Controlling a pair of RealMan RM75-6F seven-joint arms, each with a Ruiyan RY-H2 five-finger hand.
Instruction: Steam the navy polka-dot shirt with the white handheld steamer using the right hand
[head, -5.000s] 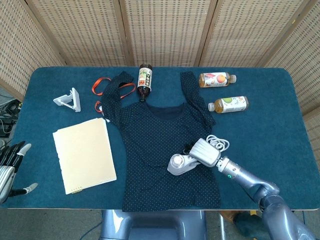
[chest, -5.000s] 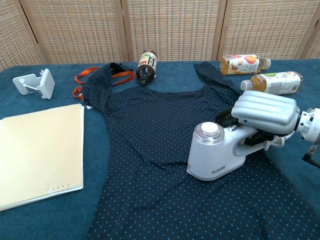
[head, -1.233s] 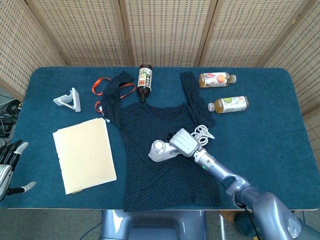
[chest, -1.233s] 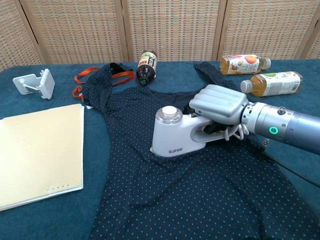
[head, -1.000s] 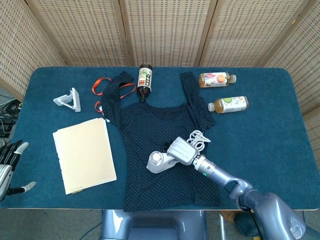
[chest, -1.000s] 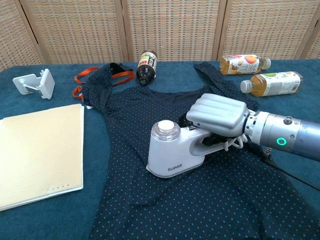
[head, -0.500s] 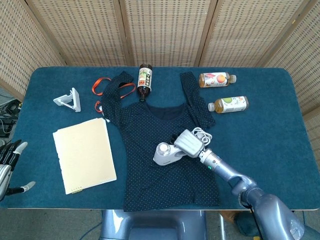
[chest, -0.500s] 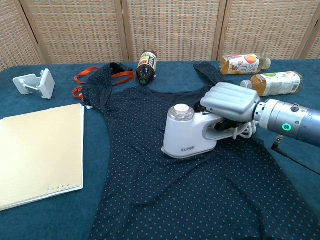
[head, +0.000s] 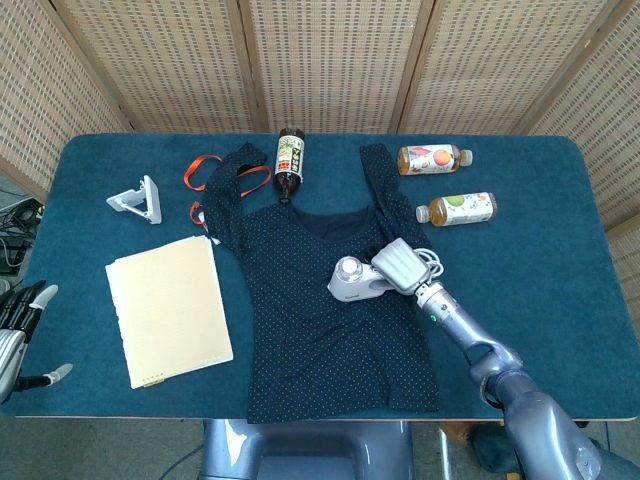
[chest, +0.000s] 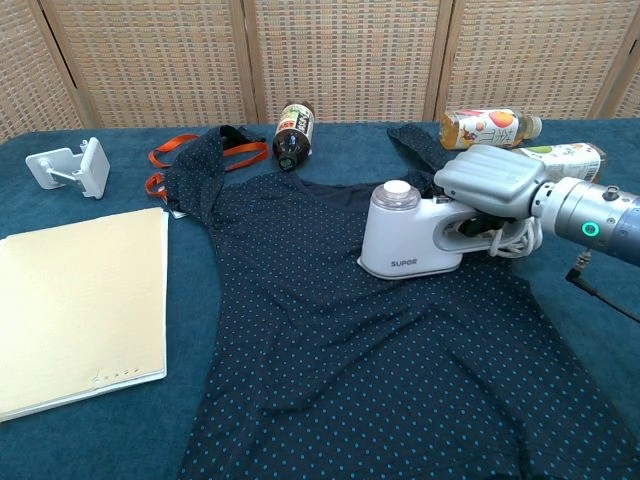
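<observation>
**Sliding the steamer flat and slow**

My right hand (chest: 488, 182) is wrapped tight around the handle of the steamer (chest: 405, 245). The steamer sits flat on the shirt (chest: 340, 340), on the upper part just under the neck hole. Its nose points away from my hand, toward the middle of the chest. Its white cord (head: 432, 262) is bunched up right behind my hand.

The shirt lies spread on the table (head: 560, 290), front up. One sleeve runs out past my hand toward the two tea bottles (head: 456, 208). The other sleeve is far across from my hand, near an orange strap (head: 200, 170).

I think I am in the middle of the job. To do it well, I should keep the bottom of the steamer flat on the cloth. If I tip it, only one edge will touch. I should slide it slowly and in straight lines, so the cloth does not bunch up in front of the nose. There are soft folds in the cloth below the steamer, so that part looks like it needs a pass. I must watch the cord so it does not drag over the shirt and wrinkle it. I should also stay away from the dark bottle (chest: 292, 133) above the neck hole.

My left hand (head: 22, 335) is far off at the near table edge, fingers apart, holding nothing.
</observation>
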